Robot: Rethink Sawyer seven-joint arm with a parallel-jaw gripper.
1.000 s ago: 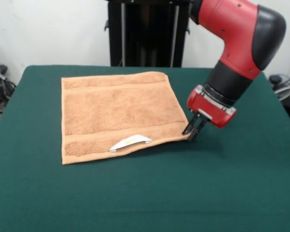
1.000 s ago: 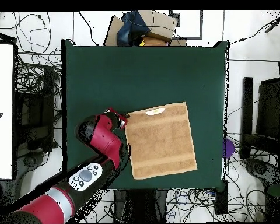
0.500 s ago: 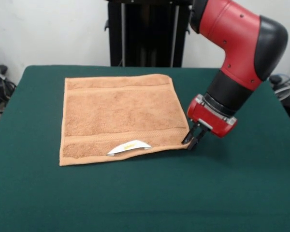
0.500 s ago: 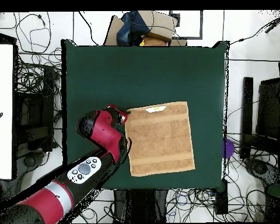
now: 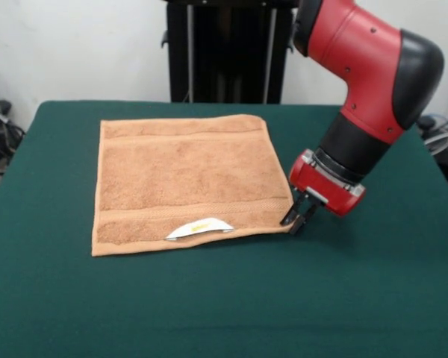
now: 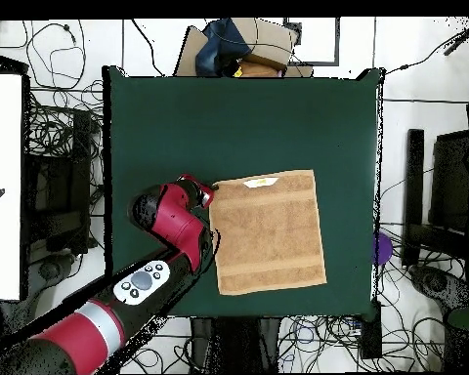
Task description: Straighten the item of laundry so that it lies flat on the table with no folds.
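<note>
— Where's your towel [image 5: 181, 181]?
— Spread flat on the tabletop [image 5: 224, 298], toward one side edge, label [image 5: 199, 227] on its front hem.
— And your gripper [image 5: 298, 218]?
— At the towel's corner, jaws pinched shut on it.

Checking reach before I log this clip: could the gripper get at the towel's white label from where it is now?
Probably yes. The gripper sits at the towel corner on the same edge as the label, which lies exposed on top. Nothing stands between them on the table; a short slide along that edge should do.
</note>
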